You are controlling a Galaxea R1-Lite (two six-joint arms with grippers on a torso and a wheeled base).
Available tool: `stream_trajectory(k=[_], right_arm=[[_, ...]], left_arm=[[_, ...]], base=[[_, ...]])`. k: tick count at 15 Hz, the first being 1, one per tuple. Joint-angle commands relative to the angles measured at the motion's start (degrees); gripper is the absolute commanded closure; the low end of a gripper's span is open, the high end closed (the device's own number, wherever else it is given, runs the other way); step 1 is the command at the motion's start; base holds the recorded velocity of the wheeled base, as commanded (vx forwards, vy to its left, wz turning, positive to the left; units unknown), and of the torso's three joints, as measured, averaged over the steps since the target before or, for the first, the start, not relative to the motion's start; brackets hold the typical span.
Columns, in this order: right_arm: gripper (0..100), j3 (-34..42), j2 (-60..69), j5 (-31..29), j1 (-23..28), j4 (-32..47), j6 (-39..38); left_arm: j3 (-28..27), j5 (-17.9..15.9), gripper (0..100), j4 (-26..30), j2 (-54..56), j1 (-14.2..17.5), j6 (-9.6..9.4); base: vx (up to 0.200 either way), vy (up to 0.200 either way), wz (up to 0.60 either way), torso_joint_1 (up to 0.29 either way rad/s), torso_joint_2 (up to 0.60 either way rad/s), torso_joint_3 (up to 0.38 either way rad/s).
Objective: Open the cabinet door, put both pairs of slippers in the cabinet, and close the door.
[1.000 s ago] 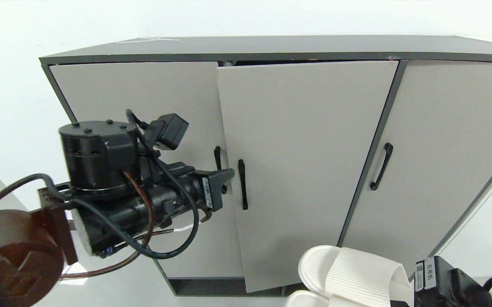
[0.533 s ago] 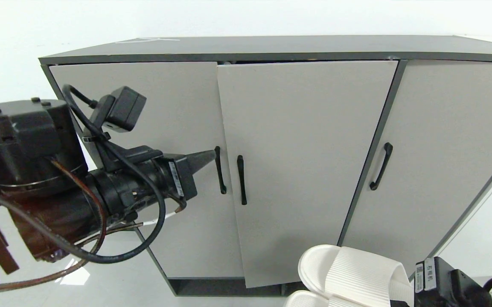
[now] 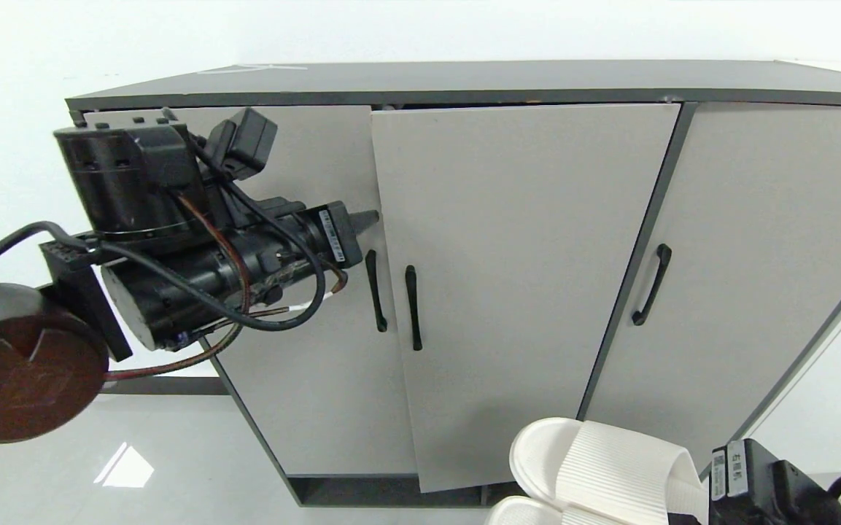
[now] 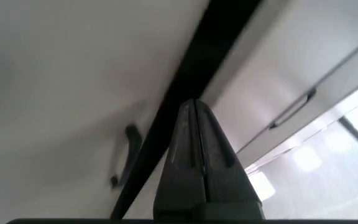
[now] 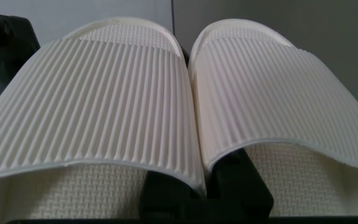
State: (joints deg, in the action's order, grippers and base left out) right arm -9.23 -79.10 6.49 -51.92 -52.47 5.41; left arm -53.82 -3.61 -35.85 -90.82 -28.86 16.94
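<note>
A grey cabinet (image 3: 464, 76) shows three pale doors, each with one black handle. The left door (image 3: 318, 379) and the right door (image 3: 770, 255) lie flush with the cabinet frame. The middle door (image 3: 522, 240) stands slightly ajar, its lower edge hanging forward of the cabinet's base.

The left gripper (image 3: 369, 216) hovers in front of the cabinet at the seam between the left and middle doors, just above the left door's handle (image 3: 373, 290). Its fingers (image 4: 195, 149) are pressed together and hold nothing. The middle door's handle (image 3: 411, 306) sits just beside that seam, and the right door's handle (image 3: 652, 284) is well apart from it.

Below the cabinet's middle and right doors, the right gripper (image 5: 205, 186) is clamped on one pair of white slippers (image 3: 602, 467). The two ribbed slippers lie side by side and touch along their inner edges. A glossy floor (image 3: 172, 467) runs under the cabinet.
</note>
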Motion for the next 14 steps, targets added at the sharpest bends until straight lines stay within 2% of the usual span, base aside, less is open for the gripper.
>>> stream_trajectory(k=[1, 11, 13, 14], right_arm=[[100, 0.09, 0.18, 0.02, -0.02, -0.09, -0.05], [100, 0.7, 0.53, 0.46, 0.33, 0.0, -0.05], [100, 0.79, 0.53, 1.42, 0.33, 0.0, -0.14], [100, 0.79, 0.53, 1.42, 0.33, 0.0, -0.14]], left_arm=[[-2.43, 0.0, 100, -0.01, -3.49, 0.03, 0.37], [-3.48, 0.0, 100, -0.53, -5.86, 0.11, 0.98], [-3.13, 0.27, 100, -1.41, -5.42, 0.11, 2.3], [-2.52, 0.36, 100, -2.56, -5.24, 0.11, 2.3]], base=[[0.0, 0.0, 0.0, 0.0, 0.0, 0.0], [0.0, 0.0, 0.0, 0.0, 0.0, 0.0], [-0.2, 0.0, 0.0, 0.002, 0.0, 0.005], [-0.2, 0.0, 0.0, 0.002, 0.01, -0.007]])
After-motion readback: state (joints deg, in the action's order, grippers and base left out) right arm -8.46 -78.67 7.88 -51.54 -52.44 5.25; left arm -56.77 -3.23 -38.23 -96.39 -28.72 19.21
